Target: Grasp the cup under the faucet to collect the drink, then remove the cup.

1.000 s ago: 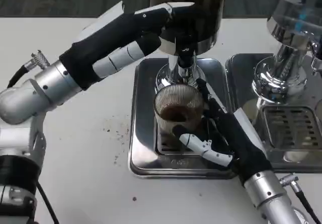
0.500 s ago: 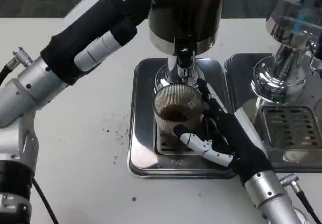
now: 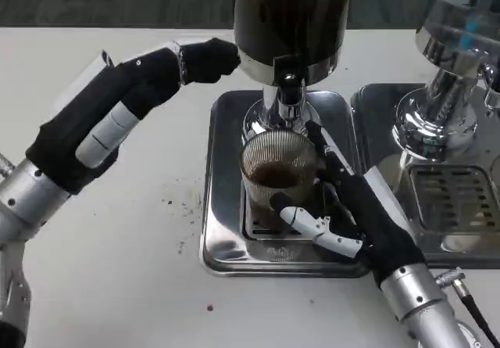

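While right hand [image 3: 351,207] is open around one cup [image 3: 277,172] — left hand [image 3: 133,102] fingers [image 3: 207,57] released.

left hand [image 3: 117,117]: raised, fingers extended | right hand [image 3: 348,207]: open (not yet gripping)

Pretty plain setup here: a white worktop [image 3: 141,285] takes up most of the view, matte and evenly lit, with soft shadows and no harsh glare. There are some dark specks [image 3: 181,207] scattered on it left of the middle, maybe coffee grounds, but they're too small to tell for sure. Along the top edge, past the back of the worktop, there's a strip of dark grey floor [image 3: 94,0] with a faint streaky texture, looks like carpet. The light seems to come from overhead, going by bright reflections on the shiny metal.
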